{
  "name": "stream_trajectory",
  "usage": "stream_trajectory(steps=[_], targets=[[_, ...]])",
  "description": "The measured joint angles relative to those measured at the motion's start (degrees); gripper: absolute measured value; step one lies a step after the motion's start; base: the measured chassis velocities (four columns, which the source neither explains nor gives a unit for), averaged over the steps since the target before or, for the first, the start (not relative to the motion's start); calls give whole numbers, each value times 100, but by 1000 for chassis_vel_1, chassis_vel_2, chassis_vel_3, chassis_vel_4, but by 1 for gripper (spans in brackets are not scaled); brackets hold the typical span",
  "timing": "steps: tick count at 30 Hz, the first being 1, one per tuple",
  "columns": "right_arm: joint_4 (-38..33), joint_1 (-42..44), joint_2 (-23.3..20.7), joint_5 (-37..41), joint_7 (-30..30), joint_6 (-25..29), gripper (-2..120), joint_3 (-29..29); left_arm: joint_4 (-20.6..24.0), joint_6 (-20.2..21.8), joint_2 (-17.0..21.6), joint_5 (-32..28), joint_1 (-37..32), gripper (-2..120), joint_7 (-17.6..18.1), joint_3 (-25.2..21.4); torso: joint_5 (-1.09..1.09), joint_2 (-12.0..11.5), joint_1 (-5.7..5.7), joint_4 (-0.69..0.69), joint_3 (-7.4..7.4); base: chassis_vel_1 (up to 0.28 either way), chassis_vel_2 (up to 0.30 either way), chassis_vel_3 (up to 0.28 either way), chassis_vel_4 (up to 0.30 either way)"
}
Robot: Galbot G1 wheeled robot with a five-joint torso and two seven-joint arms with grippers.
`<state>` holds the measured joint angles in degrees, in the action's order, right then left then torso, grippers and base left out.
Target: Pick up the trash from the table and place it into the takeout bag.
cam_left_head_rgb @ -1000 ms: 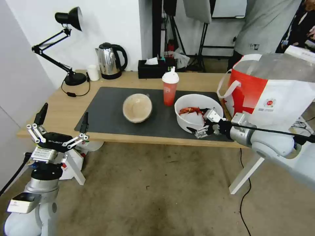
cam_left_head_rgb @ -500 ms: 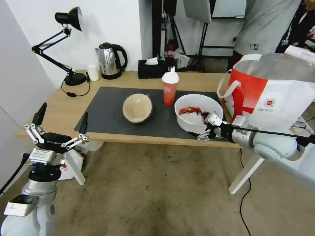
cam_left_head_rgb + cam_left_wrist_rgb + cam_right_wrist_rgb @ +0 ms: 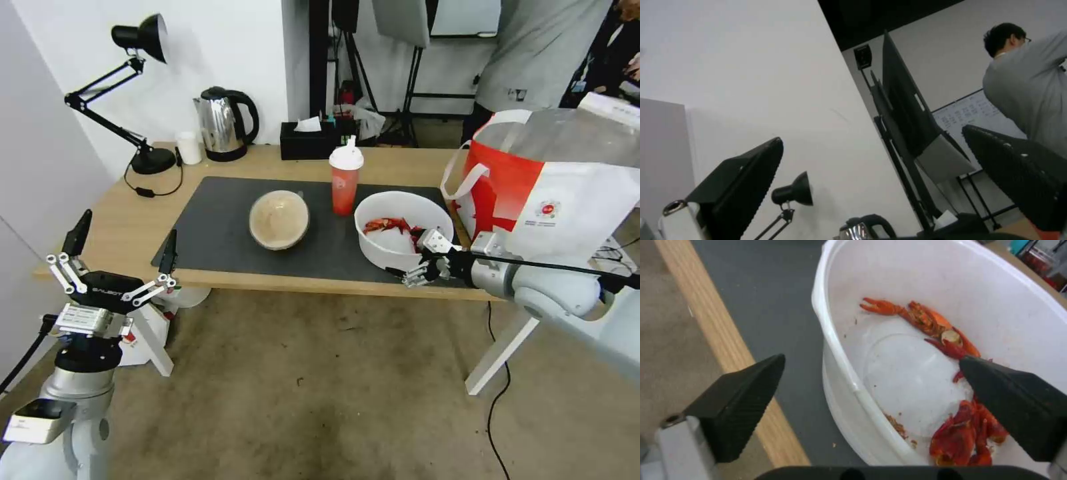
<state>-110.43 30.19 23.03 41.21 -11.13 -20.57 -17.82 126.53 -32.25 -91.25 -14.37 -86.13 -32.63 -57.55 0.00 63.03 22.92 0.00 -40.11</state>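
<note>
The large white bowl (image 3: 383,248) with red shellfish scraps (image 3: 387,225) sits on the right of the dark mat (image 3: 220,227) on the table (image 3: 133,213). My right gripper (image 3: 407,257) is open at its near rim. In the right wrist view one finger is outside the bowl (image 3: 889,300) and the other is inside, with the gripper (image 3: 871,361) straddling the rim. The red cup with a white domed lid (image 3: 345,181) and the beige-filled bowl (image 3: 279,219) stand to the left. The takeout bag (image 3: 547,193) stands open at the table's right end. My left gripper (image 3: 120,257) (image 3: 872,134) is open and parked high at the left.
A steel kettle (image 3: 223,123), a black tissue box (image 3: 307,141), a small white cup (image 3: 190,148) and a black desk lamp (image 3: 143,100) line the table's back edge. Bare mat lies in front of the beige bowl.
My right gripper has edged slightly right and down along the white bowl's near rim. The left gripper has risen a little. The trash has not moved.
</note>
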Motion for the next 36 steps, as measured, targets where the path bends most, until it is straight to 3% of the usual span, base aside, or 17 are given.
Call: stream_trajectory(steps=[10,16,24,31,36], targets=[[153,-108,120,-9,-178,-116,64,-88,-57,0,1,-9,57,100,-3,-15,0,0,0,0,0,0,0,0,0],[247,-133,206,-27,-222,-130,65,-120,-79,-1,2,-9,61,100,-5,-41,-1,0,0,0,1,0,0,0,0],[364,-176,268,-33,-420,-213,38,-136,-81,-1,2,-12,62,100,-7,-75,0,0,0,0,0,0,0,0,0],[388,-176,275,-36,-489,-291,34,-137,-81,-1,1,-11,61,100,-9,-75,1,-1,0,0,0,0,0,0,0],[394,-181,285,-36,-516,-310,21,-128,-72,-5,1,-13,44,100,-11,-121,1,-1,0,0,0,0,0,0,0]])
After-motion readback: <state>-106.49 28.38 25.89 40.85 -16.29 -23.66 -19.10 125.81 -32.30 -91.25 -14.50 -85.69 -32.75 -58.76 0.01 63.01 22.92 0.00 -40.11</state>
